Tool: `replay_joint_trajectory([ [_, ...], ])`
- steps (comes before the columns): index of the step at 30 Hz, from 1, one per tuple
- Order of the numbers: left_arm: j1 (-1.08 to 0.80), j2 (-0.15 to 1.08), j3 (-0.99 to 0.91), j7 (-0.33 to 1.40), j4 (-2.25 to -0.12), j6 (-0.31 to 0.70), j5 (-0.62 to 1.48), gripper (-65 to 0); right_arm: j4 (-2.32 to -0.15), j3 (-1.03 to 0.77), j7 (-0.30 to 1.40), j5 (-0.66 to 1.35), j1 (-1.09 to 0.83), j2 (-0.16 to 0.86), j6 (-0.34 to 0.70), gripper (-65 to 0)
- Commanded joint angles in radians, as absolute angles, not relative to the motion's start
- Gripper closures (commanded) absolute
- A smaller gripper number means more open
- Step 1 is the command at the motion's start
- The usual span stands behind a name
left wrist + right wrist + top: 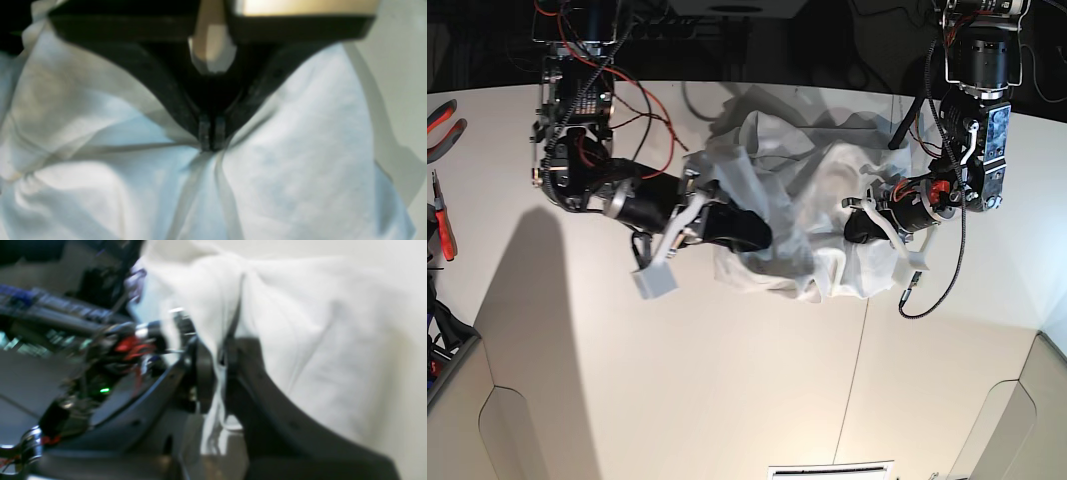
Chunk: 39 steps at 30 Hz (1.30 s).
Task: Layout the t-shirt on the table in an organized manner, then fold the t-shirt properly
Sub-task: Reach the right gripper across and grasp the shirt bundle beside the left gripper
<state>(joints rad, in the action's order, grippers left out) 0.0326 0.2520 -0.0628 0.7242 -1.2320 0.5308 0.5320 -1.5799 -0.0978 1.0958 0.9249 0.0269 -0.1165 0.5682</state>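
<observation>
Left hand (211, 141) pinched shut on t-shirt (300, 160); right hand (217, 356) clamped on cloth too, table (727, 400) beneath

Two dark arms with exposed black motor housings, red and black cables looping along both. Left gripper (211, 138): matte black curved fingers (166, 90) tapering to small ribbed pads, under a pale beige block. Right gripper (217, 360): the same black curved fingers (267, 406), red wiring, silver fittings, one small green light behind.
</observation>
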Motion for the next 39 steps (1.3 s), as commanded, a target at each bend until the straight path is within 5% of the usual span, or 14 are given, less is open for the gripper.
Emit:
replay_joint_trajectory([
  [1,0.038,0.263,-0.065,0.744,-1.236,0.514,0.509,0.0,-1.597,-0.061,1.048,0.925,0.041,-0.136,0.583,0.0],
  [10,0.038,0.263,-0.065,0.744,-1.236,0.522,0.532,0.0,-1.595,0.274,0.809,0.605,0.070,-0.152,0.575,0.0],
  [15,0.038,0.263,-0.076,0.744,-1.236,0.692,0.740,0.0,-1.574,0.378,0.728,0.459,0.121,-0.152,0.541,0.0],
  [29,0.038,0.264,-0.445,0.889,-1.464,0.698,0.852,0.0,-1.552,0.392,0.690,0.437,0.144,-0.152,0.511,0.0],
  [39,-0.115,0.291,-0.503,0.819,-1.417,0.628,0.601,0.0,-1.552,0.405,0.682,0.438,0.161,-0.152,0.508,0.0],
])
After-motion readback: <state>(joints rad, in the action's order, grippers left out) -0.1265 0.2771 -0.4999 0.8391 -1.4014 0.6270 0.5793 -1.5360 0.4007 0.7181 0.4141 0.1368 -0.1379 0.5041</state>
